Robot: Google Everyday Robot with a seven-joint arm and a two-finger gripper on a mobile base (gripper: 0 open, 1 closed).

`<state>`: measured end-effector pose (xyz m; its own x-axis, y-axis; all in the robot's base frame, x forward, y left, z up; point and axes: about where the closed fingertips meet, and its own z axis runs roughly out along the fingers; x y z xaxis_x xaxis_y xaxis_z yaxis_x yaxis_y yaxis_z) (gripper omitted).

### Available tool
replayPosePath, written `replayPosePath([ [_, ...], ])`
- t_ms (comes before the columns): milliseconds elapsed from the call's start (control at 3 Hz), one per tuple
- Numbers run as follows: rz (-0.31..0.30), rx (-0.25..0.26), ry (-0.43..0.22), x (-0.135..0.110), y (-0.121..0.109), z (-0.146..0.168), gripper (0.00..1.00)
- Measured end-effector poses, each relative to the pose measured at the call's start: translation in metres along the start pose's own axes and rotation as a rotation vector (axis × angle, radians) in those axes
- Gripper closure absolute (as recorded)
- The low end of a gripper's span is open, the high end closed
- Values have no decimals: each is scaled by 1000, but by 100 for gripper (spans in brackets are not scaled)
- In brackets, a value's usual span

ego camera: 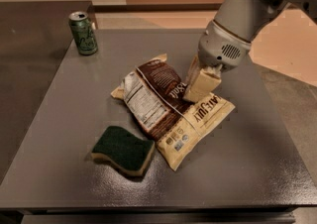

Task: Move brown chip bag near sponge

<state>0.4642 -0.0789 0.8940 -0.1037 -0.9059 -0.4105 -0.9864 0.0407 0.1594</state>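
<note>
The brown chip bag lies flat in the middle of the grey table, white nutrition label up, its cream band pointing to the front right. My gripper comes down from the upper right and is opening at the bag's right part, its cream fingers slightly apart. The sponge, dark green on top over a yellow-tan layer, lies at the front left. The bag's front corner is very close to the sponge's right end; whether they touch I cannot tell.
A green drink can stands upright at the table's far left corner. The table's front edge runs just below the sponge. A darker counter adjoins on the left.
</note>
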Motion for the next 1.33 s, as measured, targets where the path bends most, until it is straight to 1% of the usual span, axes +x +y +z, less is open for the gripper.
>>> replayPosePath([
  [1000,-4,39,-20,-8,-8,0,12],
  [1333,-6,48,-25,-10,-9,0,0],
])
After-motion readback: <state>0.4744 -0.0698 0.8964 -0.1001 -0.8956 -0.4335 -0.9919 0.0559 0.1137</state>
